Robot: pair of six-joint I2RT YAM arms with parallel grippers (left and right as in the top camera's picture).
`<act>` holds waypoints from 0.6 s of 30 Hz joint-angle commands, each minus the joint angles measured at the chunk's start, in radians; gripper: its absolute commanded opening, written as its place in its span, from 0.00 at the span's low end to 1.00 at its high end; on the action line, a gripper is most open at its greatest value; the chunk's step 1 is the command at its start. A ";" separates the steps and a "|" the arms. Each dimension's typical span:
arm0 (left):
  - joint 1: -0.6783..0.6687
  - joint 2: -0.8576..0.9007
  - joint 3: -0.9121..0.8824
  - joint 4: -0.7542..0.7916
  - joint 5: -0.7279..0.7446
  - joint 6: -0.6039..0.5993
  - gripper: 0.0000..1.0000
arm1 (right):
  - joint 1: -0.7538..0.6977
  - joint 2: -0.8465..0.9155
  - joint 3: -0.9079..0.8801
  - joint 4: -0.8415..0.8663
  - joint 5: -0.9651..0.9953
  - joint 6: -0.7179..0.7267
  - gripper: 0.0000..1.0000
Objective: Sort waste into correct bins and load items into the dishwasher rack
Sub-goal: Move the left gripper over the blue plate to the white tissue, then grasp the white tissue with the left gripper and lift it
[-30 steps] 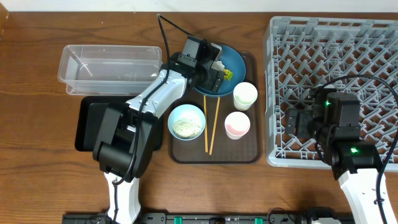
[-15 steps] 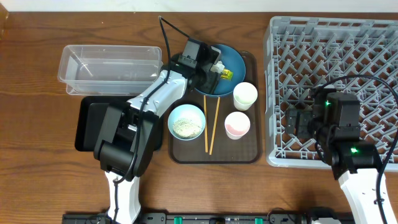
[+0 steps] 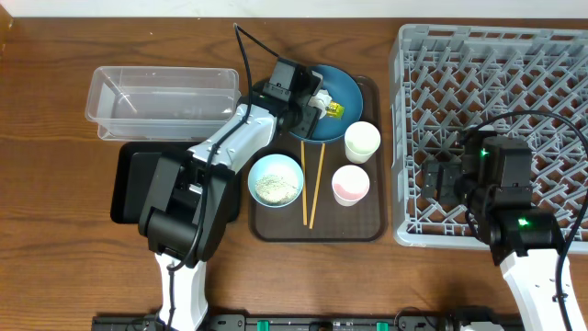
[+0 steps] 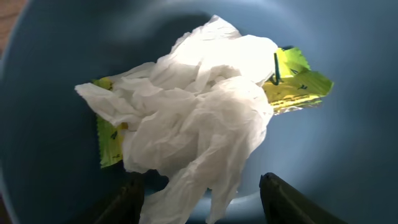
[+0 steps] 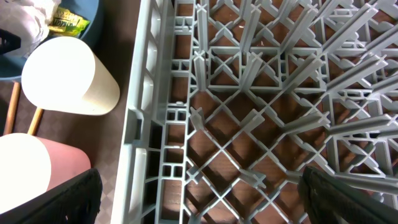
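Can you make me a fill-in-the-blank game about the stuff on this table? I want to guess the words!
1. The crumpled white tissue lies in the dark blue ____.
2. The rice sits in the light blue ____.
3. On the brown tray lie two thin wooden ____.

Missing words: bowl; bowl; chopsticks.
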 commanded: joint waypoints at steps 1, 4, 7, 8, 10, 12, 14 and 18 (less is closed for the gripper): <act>0.000 0.019 -0.006 -0.002 -0.016 0.003 0.62 | 0.007 -0.002 0.021 -0.002 -0.004 0.006 0.99; 0.000 0.019 -0.006 -0.002 -0.016 0.003 0.56 | 0.007 -0.002 0.021 -0.002 -0.004 0.006 0.99; 0.000 0.019 -0.006 -0.002 -0.016 0.003 0.48 | 0.007 -0.002 0.021 -0.002 -0.005 0.006 0.99; 0.000 0.019 -0.006 -0.002 -0.017 0.003 0.46 | 0.007 -0.002 0.021 -0.002 -0.005 0.006 0.99; 0.000 0.019 -0.006 -0.002 -0.016 0.003 0.41 | 0.007 -0.002 0.021 -0.002 -0.005 0.006 0.99; 0.000 0.019 -0.007 -0.003 -0.016 0.003 0.35 | 0.007 -0.002 0.021 -0.002 -0.008 0.006 0.99; -0.001 0.019 -0.011 -0.002 -0.016 0.003 0.31 | 0.007 -0.002 0.021 -0.002 -0.008 0.009 0.99; -0.001 0.019 -0.019 -0.003 -0.016 0.003 0.25 | 0.007 -0.002 0.021 -0.002 -0.008 0.009 0.99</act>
